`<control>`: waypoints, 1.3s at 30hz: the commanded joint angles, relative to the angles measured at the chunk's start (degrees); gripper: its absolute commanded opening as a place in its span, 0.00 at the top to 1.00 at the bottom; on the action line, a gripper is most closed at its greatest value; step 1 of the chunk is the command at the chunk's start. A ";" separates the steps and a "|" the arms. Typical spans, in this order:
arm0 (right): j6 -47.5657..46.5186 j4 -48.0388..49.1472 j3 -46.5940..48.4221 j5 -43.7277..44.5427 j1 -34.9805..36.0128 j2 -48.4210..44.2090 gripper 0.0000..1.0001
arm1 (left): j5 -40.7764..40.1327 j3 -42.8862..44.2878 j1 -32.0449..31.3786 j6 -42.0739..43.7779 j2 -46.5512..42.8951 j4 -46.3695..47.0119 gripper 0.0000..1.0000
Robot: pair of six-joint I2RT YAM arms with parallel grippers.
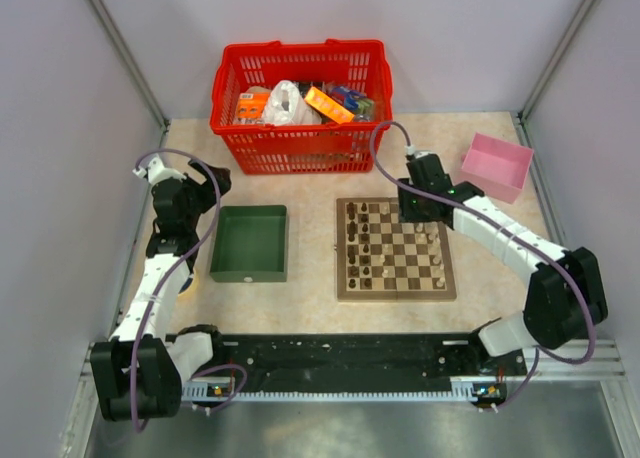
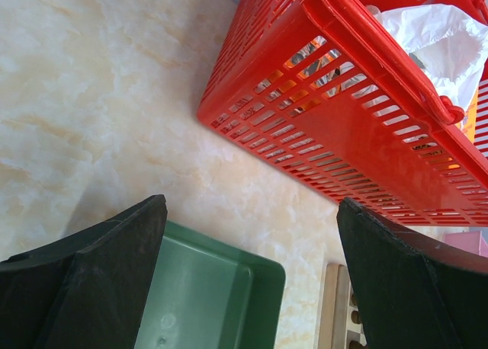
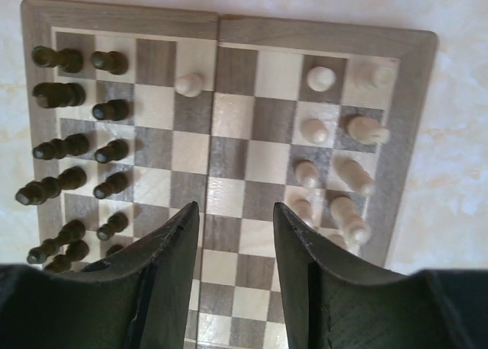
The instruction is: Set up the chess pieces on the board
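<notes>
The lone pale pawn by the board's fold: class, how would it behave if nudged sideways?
The pale pawn looks small and wooden, so probably light and rigid. Its round top and slim upright shape suggest it may tip rather than slide, then roll on the board.

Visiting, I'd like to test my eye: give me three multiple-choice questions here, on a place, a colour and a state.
1. The tray lies: A left of the board; B right of it; C on it.
2. The basket is: A blue; B red; C yellow.
3. The right jaws are: A tight shut; B apart and empty; C shut on the tray.
Answers: A, the top view shows it so; B, its walls are red; B, bare board shows between them.
</notes>
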 commanded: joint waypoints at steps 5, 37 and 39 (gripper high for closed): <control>0.31 6.91 7.23 -0.80 3.03 9.59 0.56 | -1.05 -0.01 0.39 0.88 -1.27 1.66 0.01; 0.66 10.87 12.59 0.52 2.94 21.55 0.69 | -1.41 0.17 1.00 1.06 -0.05 1.65 0.01; 0.58 10.87 12.68 0.17 2.94 21.82 0.70 | -1.32 0.26 1.00 1.14 -0.13 1.65 0.01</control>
